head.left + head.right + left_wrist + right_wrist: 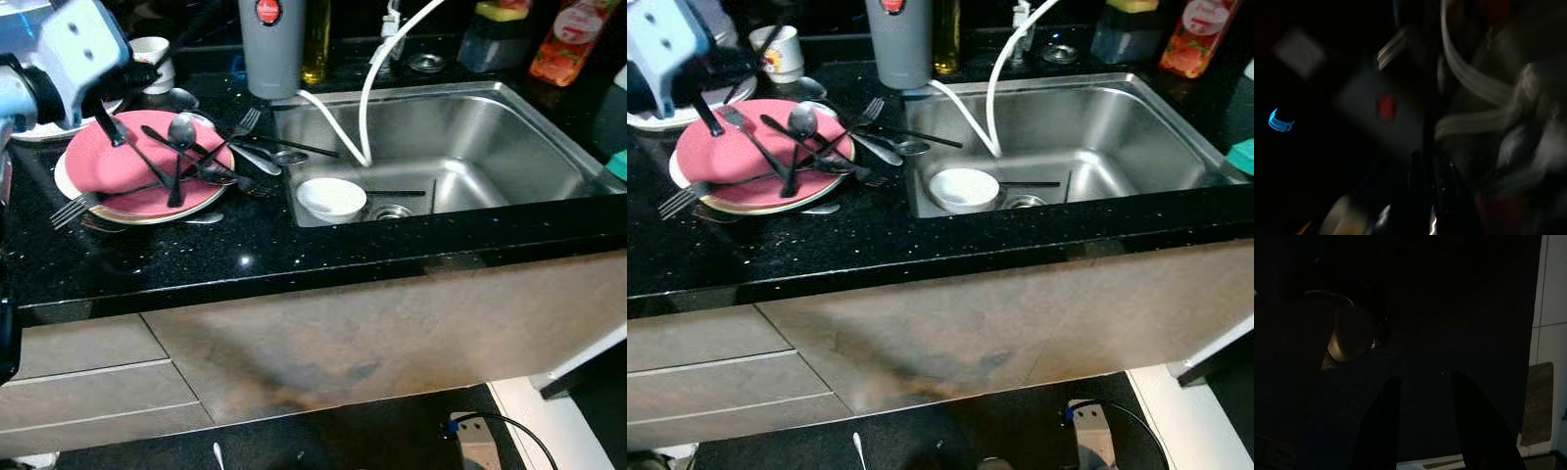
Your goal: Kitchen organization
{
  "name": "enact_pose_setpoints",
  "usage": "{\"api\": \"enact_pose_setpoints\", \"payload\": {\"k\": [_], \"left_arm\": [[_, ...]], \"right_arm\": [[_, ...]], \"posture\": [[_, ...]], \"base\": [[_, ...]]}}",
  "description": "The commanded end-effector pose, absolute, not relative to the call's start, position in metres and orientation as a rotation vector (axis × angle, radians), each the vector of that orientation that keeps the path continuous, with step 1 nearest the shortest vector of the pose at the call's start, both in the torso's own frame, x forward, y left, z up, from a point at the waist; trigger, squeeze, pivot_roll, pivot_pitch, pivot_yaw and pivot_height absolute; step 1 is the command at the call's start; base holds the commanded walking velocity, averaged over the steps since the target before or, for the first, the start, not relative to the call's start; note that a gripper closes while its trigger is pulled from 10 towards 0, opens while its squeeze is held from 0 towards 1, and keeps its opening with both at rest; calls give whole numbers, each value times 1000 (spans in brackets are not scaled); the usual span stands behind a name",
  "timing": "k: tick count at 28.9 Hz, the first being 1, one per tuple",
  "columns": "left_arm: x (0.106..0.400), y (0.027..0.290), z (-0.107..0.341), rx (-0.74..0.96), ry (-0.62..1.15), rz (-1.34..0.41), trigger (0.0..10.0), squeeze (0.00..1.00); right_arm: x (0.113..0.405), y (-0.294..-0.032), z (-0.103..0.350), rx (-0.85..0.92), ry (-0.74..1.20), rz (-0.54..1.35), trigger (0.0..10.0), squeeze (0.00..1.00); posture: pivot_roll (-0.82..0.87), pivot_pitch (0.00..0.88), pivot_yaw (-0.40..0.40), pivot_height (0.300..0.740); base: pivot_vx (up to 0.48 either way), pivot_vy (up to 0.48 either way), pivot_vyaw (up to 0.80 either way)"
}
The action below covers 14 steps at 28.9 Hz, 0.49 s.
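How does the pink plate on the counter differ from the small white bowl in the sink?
The pink plate is flat and wide, stacked on other plates on the black countertop, with dark cutlery across it. The white bowl is smaller and deeper, sitting upright in the steel sink. Both are round.

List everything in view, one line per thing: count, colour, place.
Plates: a small stack, pink on top, on the black counter left of the sink.
Cutlery: several pieces, dark and silver, lying across the plates and counter.
Bowl: one, white, inside the steel sink.
Hose: one, white, hanging into the sink.
Tumbler: one, grey with a red dot, behind the sink.
Cup: one, white, at the back left.
Bottles: several, at the back right.
Left gripper: over the plates.
Right gripper: fingers apart, hanging idle in shade.
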State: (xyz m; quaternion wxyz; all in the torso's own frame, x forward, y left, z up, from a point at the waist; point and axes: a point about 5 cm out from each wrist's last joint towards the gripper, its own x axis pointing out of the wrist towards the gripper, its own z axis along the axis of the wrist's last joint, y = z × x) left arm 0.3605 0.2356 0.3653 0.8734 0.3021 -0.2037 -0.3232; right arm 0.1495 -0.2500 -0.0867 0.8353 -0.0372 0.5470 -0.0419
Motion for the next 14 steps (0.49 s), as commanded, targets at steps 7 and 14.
{"api": "enact_pose_setpoints", "payload": {"k": [7, 14], "left_arm": [[356, 204, 359, 208, -600, -701, 10000, 0], [354, 170, 330, -80, -608, -618, 10000, 0]], "right_arm": [[150, -249, -87, -90, 1157, -80, 10000, 0], [151, -251, -86, -103, 1153, -79, 10000, 0]], "posture": [[-4, 11, 25, 740], [-4, 6, 20, 740]], "base": [[0, 0, -59], [0, 0, -717]]}}
